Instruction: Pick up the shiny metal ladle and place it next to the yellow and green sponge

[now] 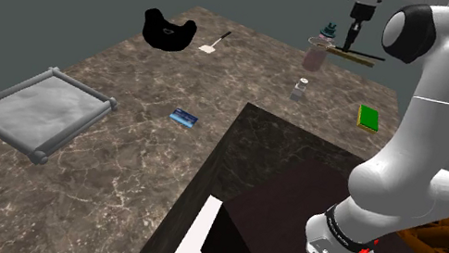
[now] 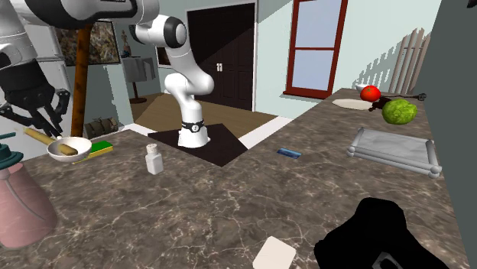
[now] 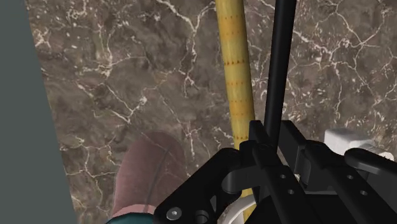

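ladle [image 2: 67, 147]: pale shallow round bowl, yellow ribbed handle. The handle lies roughly level and is clasped mid-length between the gripper [image 2: 37, 126] fingers. In the second exterior view the handle runs from the bowl toward 10 o'clock.

sponge [image 1: 369, 118]: flat rectangle, green face with a yellow edge, lying flat on the counter. It sits at 5 o'clock from the ladle in the shoulder view, and at 3 o'clock just beside the bowl in the second exterior view. Can't tell if they touch.

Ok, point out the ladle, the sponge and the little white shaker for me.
ladle [image 2: 67, 147]: second exterior view, on its bowl.
sponge [image 1: 368, 118]: shoulder view, on its green top face.
white shaker [image 2: 154, 161]: second exterior view, on the middle of its body.
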`<move>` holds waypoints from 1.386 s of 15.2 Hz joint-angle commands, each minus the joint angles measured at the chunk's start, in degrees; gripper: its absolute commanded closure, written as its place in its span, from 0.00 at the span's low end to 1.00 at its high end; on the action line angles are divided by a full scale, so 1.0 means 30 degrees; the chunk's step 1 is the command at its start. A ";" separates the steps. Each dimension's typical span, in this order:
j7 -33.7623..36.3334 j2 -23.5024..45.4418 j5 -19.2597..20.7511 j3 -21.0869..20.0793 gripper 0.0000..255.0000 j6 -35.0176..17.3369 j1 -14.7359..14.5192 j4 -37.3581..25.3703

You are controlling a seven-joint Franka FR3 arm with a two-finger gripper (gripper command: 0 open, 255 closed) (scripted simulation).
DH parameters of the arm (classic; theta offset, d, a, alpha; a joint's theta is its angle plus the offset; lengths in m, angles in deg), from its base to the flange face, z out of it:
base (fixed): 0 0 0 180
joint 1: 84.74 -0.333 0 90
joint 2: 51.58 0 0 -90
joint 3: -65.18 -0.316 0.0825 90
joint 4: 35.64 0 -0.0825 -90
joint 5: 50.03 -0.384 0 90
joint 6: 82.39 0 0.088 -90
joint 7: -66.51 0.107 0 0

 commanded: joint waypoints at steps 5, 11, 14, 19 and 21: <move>-0.1492 0.1266 -0.0148 0.0307 1.00 0.0335 0.1349 -0.1675; -0.1410 0.1049 -0.0117 0.0291 1.00 -0.1345 0.1181 0.0233; -0.1375 0.1035 -0.0119 0.0276 1.00 -0.2123 0.1124 0.1032; -0.1327 0.1127 -0.0145 0.0244 1.00 -0.3351 0.1057 0.2175; -0.1311 0.1200 -0.0162 0.0229 1.00 -0.3820 0.1039 0.2576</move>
